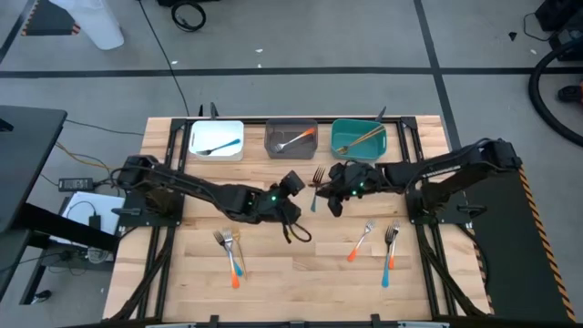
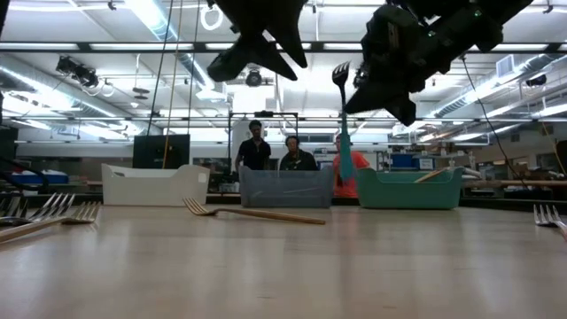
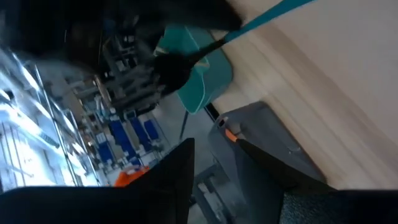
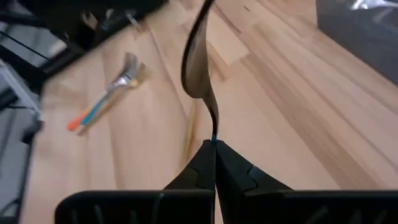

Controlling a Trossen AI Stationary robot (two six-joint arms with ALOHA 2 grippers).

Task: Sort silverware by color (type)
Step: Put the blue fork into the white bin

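My right gripper [image 1: 326,189] is above the middle of the table, shut on a blue-handled fork [image 2: 342,133] whose silver head [image 4: 198,62] points up. My left gripper [image 1: 293,184] hovers just to its left, open, touching nothing; in its wrist view the fork [image 3: 267,15] shows beyond its fingers. Other silverware lies flat on the table: a gold fork [image 2: 252,213], a cluster of forks [image 1: 230,251] at the near left, an orange-handled fork [image 1: 360,241] and two more forks at the near right. My right gripper pinches the fork between its two fingers at the top of the blue handle [image 4: 213,138], just below the neck. The fingers come at it slanting down from the table's right, across the fork. It is lifted clear and stands upright, its handle [image 2: 345,173] hanging below.
Three bins stand in a row at the far edge: white [image 1: 202,144] with a blue-handled utensil, grey [image 1: 273,146] with an orange-handled one, teal [image 1: 339,144] with gold ones. People stand in the room behind the table. Bare wood lies between the two groups of forks.
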